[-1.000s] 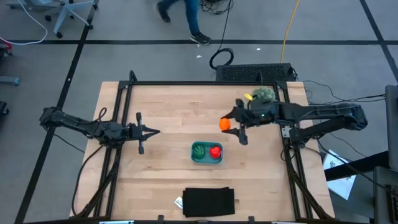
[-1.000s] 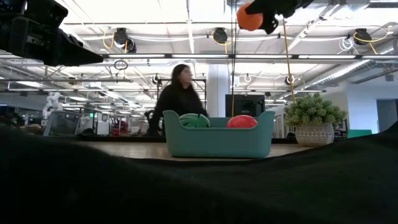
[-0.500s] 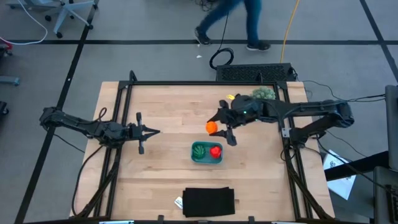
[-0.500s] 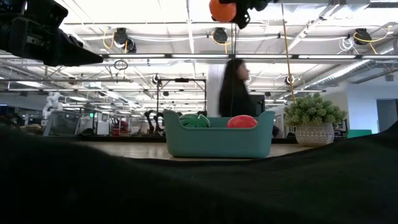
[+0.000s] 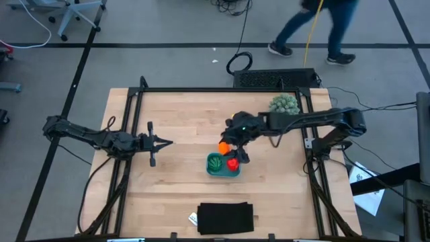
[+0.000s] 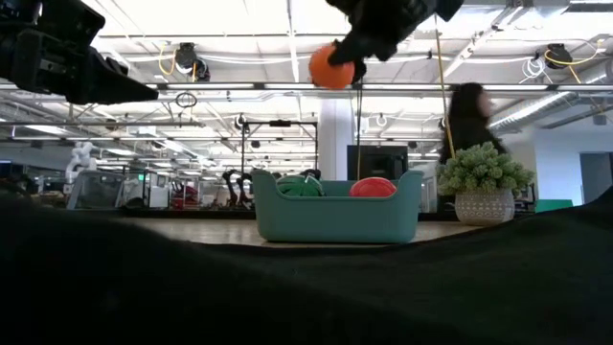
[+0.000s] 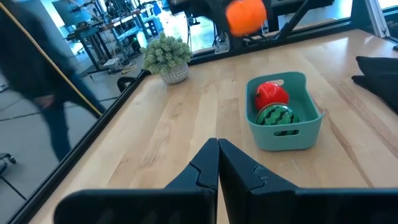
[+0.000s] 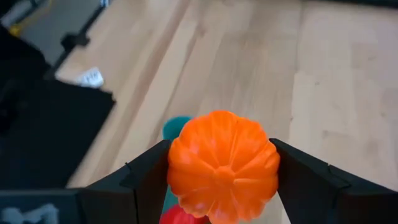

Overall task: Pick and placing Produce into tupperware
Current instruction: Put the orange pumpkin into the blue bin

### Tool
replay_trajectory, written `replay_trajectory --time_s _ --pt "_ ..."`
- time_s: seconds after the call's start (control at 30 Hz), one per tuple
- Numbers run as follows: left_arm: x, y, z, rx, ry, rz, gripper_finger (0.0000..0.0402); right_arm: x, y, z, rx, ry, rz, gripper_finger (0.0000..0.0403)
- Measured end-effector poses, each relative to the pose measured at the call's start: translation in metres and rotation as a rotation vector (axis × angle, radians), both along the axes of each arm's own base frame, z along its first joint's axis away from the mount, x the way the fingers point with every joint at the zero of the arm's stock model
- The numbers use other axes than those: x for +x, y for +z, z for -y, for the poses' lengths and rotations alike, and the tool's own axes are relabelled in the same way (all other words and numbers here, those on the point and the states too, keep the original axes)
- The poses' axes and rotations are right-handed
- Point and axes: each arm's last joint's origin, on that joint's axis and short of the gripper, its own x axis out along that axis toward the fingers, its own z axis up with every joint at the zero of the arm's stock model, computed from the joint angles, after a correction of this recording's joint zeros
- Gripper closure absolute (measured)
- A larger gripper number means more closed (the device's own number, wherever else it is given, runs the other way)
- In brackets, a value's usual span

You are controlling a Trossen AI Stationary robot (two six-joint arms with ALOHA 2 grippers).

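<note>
The teal tupperware (image 5: pixel 223 172) stands on the table's middle and holds the dark green striped ball (image 5: pixel 215 162) and the red piece (image 5: pixel 232 163); both also show in the left wrist view (image 7: pixel 276 116) (image 7: pixel 270 94). My right gripper (image 5: pixel 228 149) holds the orange ball (image 8: pixel 222 165), well above the container's far rim (image 6: pixel 331 66). My left gripper (image 5: pixel 168 142) is shut and empty, left of the container above the table. My right gripper pinches the orange ball by its two opposite sides (image 8: pixel 174 167) between its two fingers. The fingers slant down from the table's right and far side. The ball is lifted clear, high above the tupperware.
A pale green spiky ball in a pot (image 5: pixel 283 103) stands at the far right. A flat black rectangle (image 5: pixel 226 218) lies near the front edge with a small white tag (image 5: pixel 193 218) beside it. A person walks past beyond the table's far side (image 5: pixel 316 27).
My right gripper has carried the orange ball toward the table's left and near edge and somewhat down, from right of the container's far side to over its far rim. The person behind the table has walked rightward.
</note>
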Motion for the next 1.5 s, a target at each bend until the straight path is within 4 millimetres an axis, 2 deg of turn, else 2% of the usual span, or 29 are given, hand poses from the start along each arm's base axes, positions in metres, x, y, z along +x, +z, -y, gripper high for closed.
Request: replay_trajectory --time_s 0.37,0.57,0.7,0.83,1.13,1.5 --pt "0.000 0.000 0.000 -0.001 0.001 -0.004 0.0387 0.015 -0.048 -0.023 -0.070 0.134 -0.170 0.0163" --pt "0.000 0.000 0.000 -0.001 0.001 -0.005 0.0387 0.018 -0.060 -0.035 -0.073 0.169 -0.201 0.0163" --pt "0.000 -0.001 0.000 -0.004 0.001 -0.005 0.0387 0.020 -0.071 -0.041 -0.148 0.150 -0.237 0.0163" --pt "0.000 0.000 0.000 -0.004 0.001 -0.004 0.0387 0.022 -0.076 -0.049 -0.174 0.176 -0.237 0.0163" --pt "0.000 0.000 0.000 -0.004 0.001 -0.004 0.0387 0.026 -0.073 -0.058 -0.183 0.160 -0.161 0.0163" --pt "0.000 0.000 0.000 -0.006 0.002 -0.004 0.0387 0.021 -0.088 -0.057 -0.129 0.071 -0.181 0.0163"
